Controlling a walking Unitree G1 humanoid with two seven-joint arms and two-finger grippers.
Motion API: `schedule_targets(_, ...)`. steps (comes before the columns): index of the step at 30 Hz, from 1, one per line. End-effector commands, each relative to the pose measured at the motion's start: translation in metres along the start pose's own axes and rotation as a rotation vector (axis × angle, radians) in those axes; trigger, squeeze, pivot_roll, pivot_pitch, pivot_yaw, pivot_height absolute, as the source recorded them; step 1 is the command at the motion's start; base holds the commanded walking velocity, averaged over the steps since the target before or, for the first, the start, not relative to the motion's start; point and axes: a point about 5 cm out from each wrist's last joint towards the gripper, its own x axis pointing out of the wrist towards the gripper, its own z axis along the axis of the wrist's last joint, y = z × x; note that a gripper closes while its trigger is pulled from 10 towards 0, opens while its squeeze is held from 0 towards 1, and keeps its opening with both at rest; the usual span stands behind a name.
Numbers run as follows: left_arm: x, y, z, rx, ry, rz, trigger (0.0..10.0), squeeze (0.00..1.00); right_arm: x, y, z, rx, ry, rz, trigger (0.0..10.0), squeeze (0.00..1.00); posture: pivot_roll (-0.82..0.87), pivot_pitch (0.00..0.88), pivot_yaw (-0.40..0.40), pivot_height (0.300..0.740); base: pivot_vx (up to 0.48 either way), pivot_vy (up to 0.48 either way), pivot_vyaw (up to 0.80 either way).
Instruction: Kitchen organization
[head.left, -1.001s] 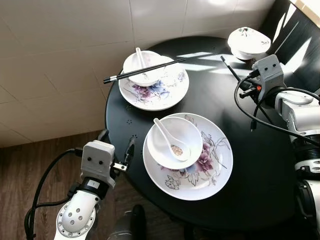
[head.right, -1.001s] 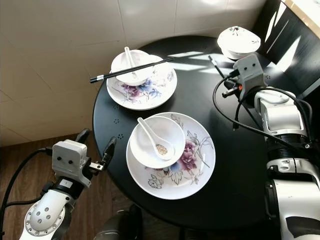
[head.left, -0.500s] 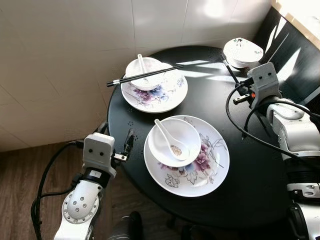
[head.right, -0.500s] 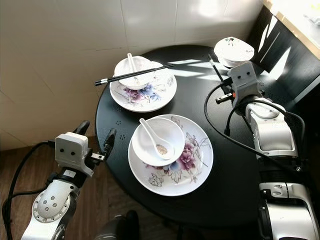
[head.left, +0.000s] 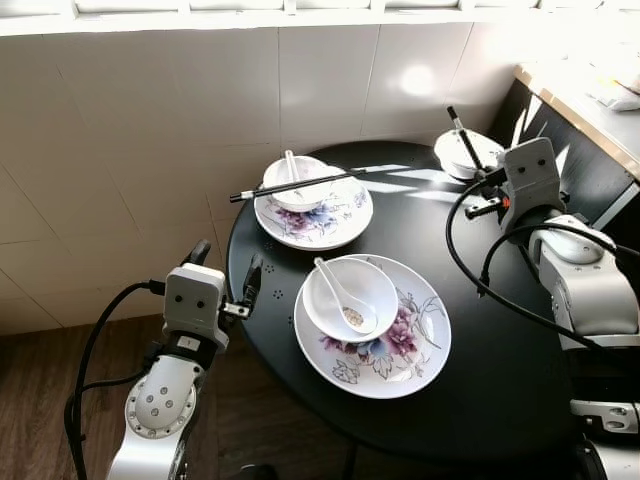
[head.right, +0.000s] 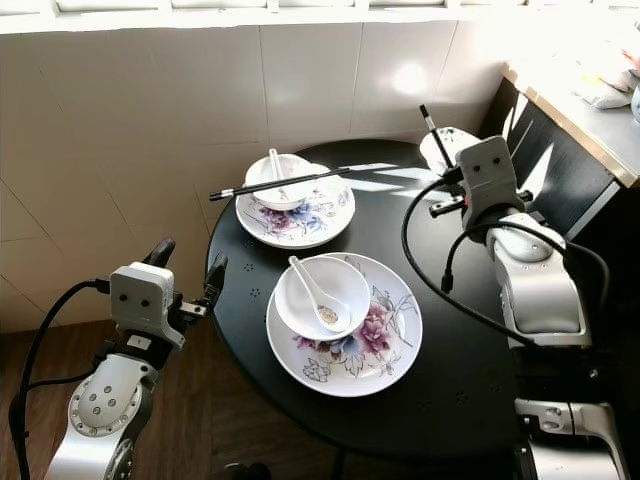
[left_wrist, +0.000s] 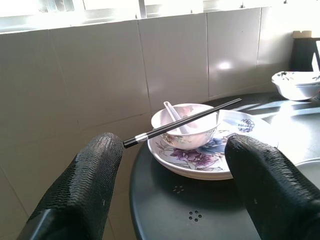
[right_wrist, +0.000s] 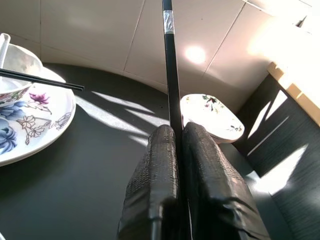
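Left eye view: round black tabletop (head.left: 480, 380) carries two floral plates, each with a white bowl and spoon; a pair of black chopsticks (head.left: 298, 183) lies across the far bowl (head.left: 297, 182). Right gripper (head.left: 478, 176) is raised over the tabletop beside a small bowl (head.left: 452, 152). Left wrist view: left gripper (left_wrist: 172, 165) fingers spread wide, empty, at the table edge. Right wrist view: fingers (right_wrist: 159, 185) pinched together on another chopstick (right_wrist: 170, 80), upright.

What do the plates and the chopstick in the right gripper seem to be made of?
The plates look like glazed white ceramic: glossy highlights and printed purple flowers. The chopstick clamped in the right gripper is smooth, glossy black with a silvery band, probably lacquered wood or plastic.
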Motion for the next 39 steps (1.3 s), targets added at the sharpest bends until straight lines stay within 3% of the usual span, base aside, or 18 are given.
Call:
schedule_targets(1,0.0,0.002,-0.004,-0.002,0.017,0.007,10.0,0.0,-0.006,-0.001,0.005,0.005,-0.024,-0.027,0.0,0.0,0.06,0.059,-0.042,0.74,0.0,0.259,0.0)
schedule_targets(9,0.006,0.002,-0.003,-0.006,0.0,-0.002,10.0,0.0,-0.009,0.012,0.008,-0.009,-0.049,-0.057,0.0,0.0,0.06,0.049,-0.044,0.74,0.0,0.032,0.0)
schedule_targets(20,0.012,0.008,0.001,0.01,-0.047,0.014,10.0,0.0,-0.009,0.017,0.011,-0.018,-0.064,-0.111,0.0,0.0,0.06,0.035,-0.044,0.74,0.0,0.468,0.0)
schedule_targets(39,0.017,0.009,0.0,0.005,-0.054,0.01,10.0,0.0,-0.01,0.028,0.011,0.027,-0.098,-0.121,0.0,0.0,0.06,0.014,-0.04,0.74,0.0,0.0,0.0)
